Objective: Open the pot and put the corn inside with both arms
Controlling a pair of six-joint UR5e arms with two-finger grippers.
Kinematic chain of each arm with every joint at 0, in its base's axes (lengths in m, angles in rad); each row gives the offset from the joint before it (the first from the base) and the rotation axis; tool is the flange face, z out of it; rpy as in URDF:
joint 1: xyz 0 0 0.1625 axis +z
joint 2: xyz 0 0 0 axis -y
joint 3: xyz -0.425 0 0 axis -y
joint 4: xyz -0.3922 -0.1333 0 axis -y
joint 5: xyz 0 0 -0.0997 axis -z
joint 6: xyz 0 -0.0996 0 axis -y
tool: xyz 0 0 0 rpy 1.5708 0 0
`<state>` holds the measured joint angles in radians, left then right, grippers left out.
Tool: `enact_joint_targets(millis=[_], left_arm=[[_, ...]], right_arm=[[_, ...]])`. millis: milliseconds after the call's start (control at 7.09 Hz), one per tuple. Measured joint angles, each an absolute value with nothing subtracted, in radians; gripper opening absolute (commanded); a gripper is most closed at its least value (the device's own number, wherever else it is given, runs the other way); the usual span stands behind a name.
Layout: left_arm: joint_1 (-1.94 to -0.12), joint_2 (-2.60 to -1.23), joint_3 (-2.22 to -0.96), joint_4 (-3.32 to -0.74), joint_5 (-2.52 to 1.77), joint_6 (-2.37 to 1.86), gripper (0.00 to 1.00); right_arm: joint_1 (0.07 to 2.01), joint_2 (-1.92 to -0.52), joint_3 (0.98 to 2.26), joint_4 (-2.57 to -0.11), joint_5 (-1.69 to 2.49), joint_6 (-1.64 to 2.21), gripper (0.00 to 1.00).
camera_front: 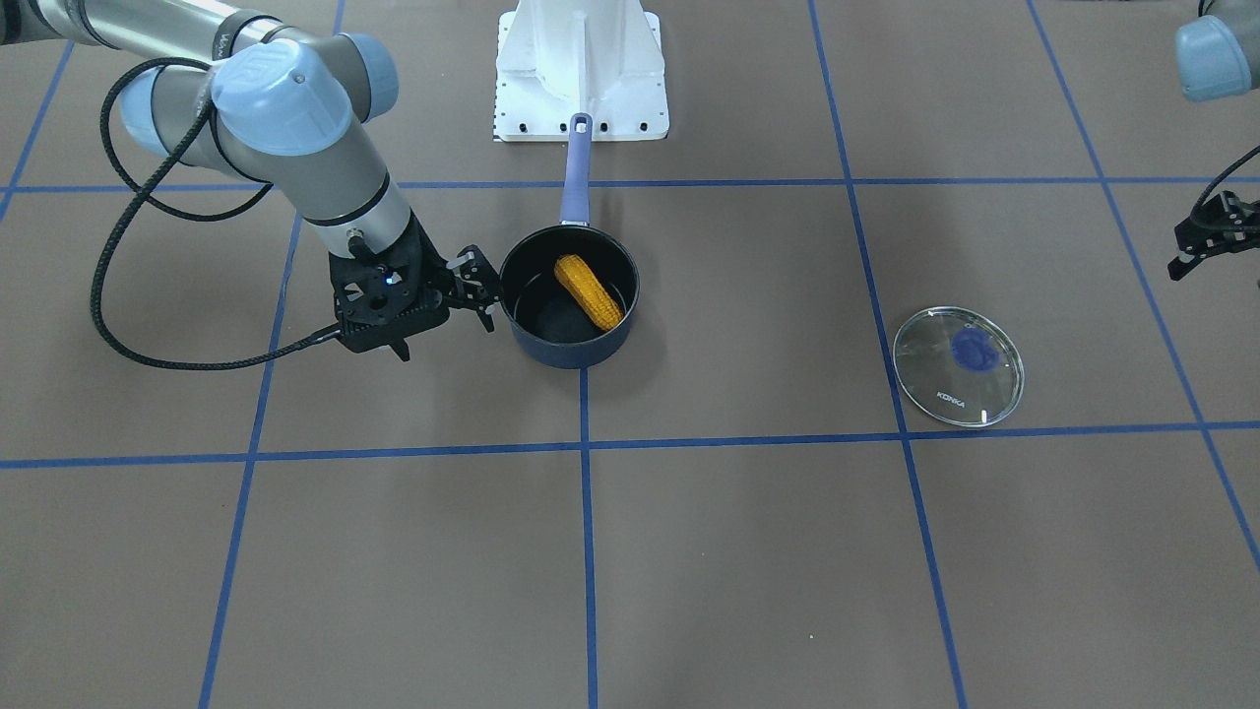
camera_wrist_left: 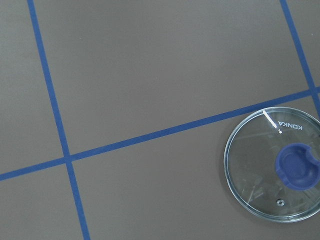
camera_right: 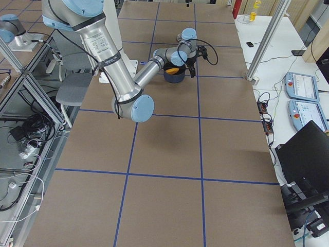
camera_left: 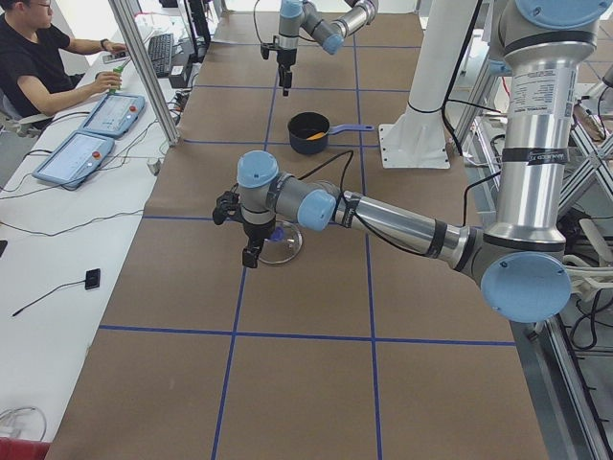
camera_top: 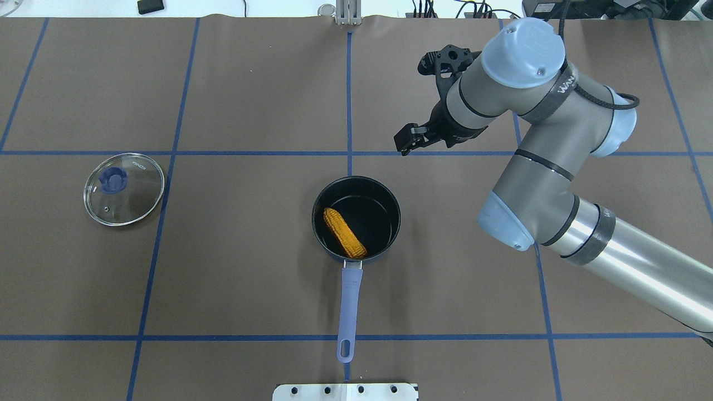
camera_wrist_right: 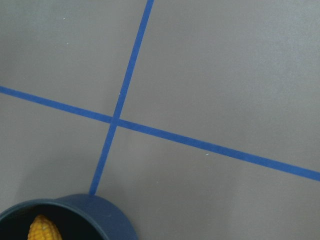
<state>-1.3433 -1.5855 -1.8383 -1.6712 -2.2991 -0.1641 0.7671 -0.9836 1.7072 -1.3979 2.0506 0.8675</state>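
The dark navy pot (camera_front: pixel 571 347) stands uncovered at the table's middle, its purple-blue handle (camera_top: pixel 350 295) pointing toward the robot's base. The orange-yellow corn (camera_front: pixel 589 291) lies inside it, also in the overhead view (camera_top: pixel 345 233) and the right wrist view (camera_wrist_right: pixel 44 231). My right gripper (camera_front: pixel 480 290) is open and empty, just outside the pot's rim on the robot's right. The clear glass lid (camera_top: pixel 124 188) lies flat on the table to the robot's left. My left gripper (camera_front: pixel 1209 236) hovers beside the lid, open and empty; its wrist view shows the lid (camera_wrist_left: pixel 274 185).
The white base mount (camera_front: pixel 581 69) sits just behind the pot's handle tip. Blue tape lines cross the brown table. An operator (camera_left: pixel 38 67) sits at a side desk with teach pendants beyond the table's far edge.
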Motion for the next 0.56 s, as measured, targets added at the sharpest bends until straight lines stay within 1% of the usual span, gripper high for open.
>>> enact_joint_targets(millis=[564], left_arm=[[-1.354,-1.556,-1.837,-1.689,-2.299,-0.161,0.99]], right_arm=[[1.028,-1.025,1.749,-1.403,2.168,0.856,1.0]])
